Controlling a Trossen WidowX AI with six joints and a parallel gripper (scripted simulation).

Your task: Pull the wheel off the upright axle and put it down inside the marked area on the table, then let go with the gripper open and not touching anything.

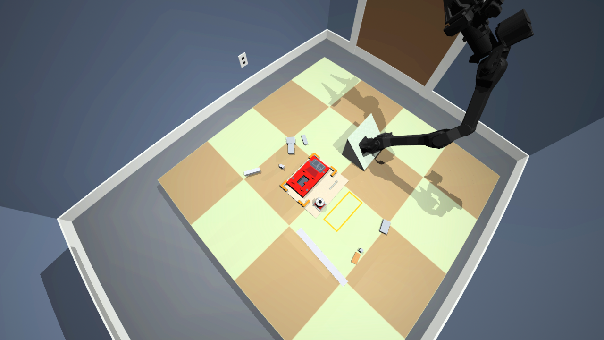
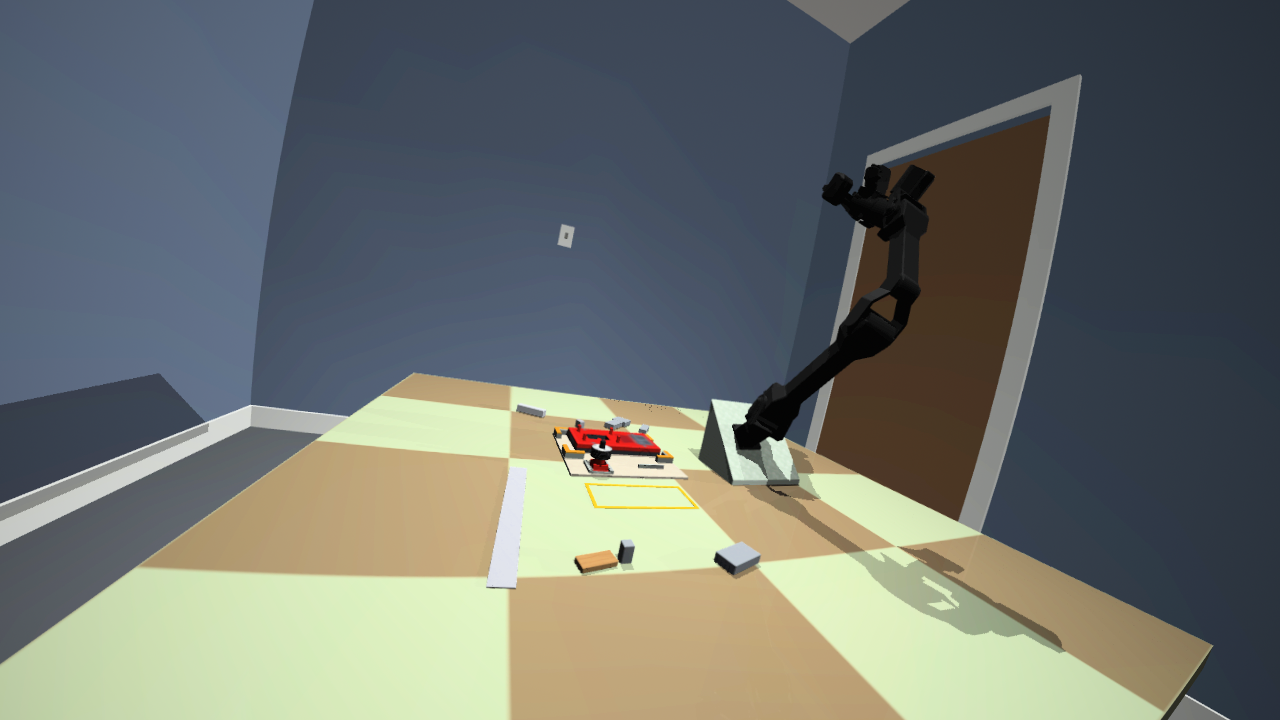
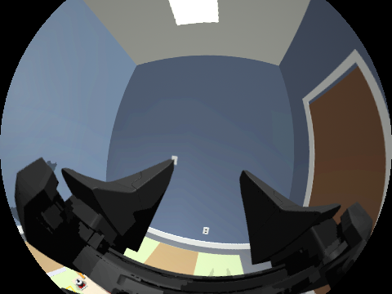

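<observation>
Checkered table (image 2: 358, 501) far below gripper (image 3: 207, 191), raised high, fingers partly spread, gripping nothing. Wheel (image 1: 320, 202) well below, seated on upright axle beside yellow marked area (image 1: 342, 211). Probably light, rigid; best pinched across the rim.

A table (image 1: 236, 249) chequered in tan and pale green carries a red board (image 1: 307, 175) with orange corner brackets, a yellow-outlined rectangle (image 1: 342, 211) just right, and the black arm (image 1: 473, 114) far right.
</observation>
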